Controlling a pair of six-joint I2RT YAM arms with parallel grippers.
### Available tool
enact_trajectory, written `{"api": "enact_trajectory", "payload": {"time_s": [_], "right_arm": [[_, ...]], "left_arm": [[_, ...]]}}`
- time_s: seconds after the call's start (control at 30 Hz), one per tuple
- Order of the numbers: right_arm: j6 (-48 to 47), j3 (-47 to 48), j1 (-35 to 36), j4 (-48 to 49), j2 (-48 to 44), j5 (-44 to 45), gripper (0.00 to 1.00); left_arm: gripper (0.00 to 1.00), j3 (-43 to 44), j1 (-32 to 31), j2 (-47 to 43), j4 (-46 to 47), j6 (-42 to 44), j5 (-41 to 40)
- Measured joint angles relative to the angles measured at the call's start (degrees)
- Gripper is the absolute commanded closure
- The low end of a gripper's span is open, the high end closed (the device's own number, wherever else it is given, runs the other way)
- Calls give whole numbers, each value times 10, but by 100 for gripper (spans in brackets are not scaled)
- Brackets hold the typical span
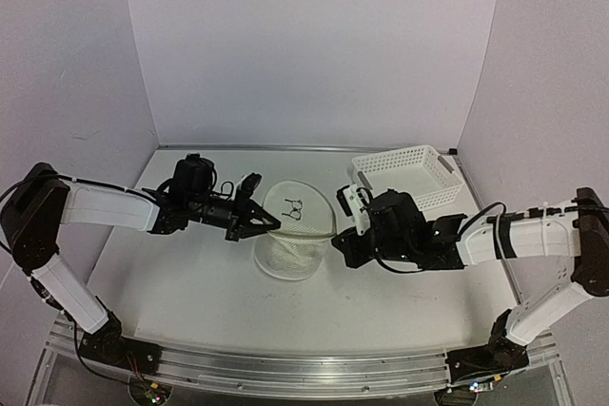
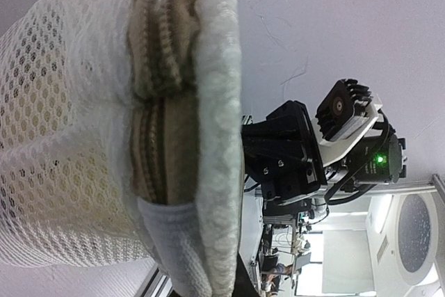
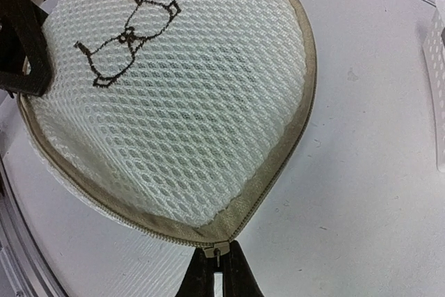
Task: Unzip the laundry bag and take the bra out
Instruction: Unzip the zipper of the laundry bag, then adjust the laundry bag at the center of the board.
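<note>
laundry bag (image 1: pixel 293 225) sits mid worktop (image 1: pixel 190 282). my left hand (image 1: pixel 255 221) is clamped on its left rim, right hand (image 3: pixel 218 261) pinching the zip pull (image 3: pixel 220 250). zip looks mostly shut, bra not out yet.

A white table (image 1: pixel 190 282) is boxed in by a plain pale back wall (image 1: pixel 314 45), a left side panel (image 1: pixel 67 54) and a right side panel (image 1: pixel 552 64), all evenly lit with only soft shadows. A silver metal rail (image 1: pixel 285 373) runs along the table's near edge. Past the table, the left wrist view shows a brightly lit room with a round grey disc (image 2: pixel 416 234) set in a pale surface.
</note>
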Motion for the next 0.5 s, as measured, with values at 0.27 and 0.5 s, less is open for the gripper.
{"api": "enact_trajectory", "payload": {"time_s": [0.27,0.5], "right_arm": [[-34,-5,-23,-14,-29,-28,100],[-28,-6,-7,-23,-44,-32,100]], "left_arm": [[100,82,8,32,-104,95,12],[100,188,17,72,-236,189,10]]}}
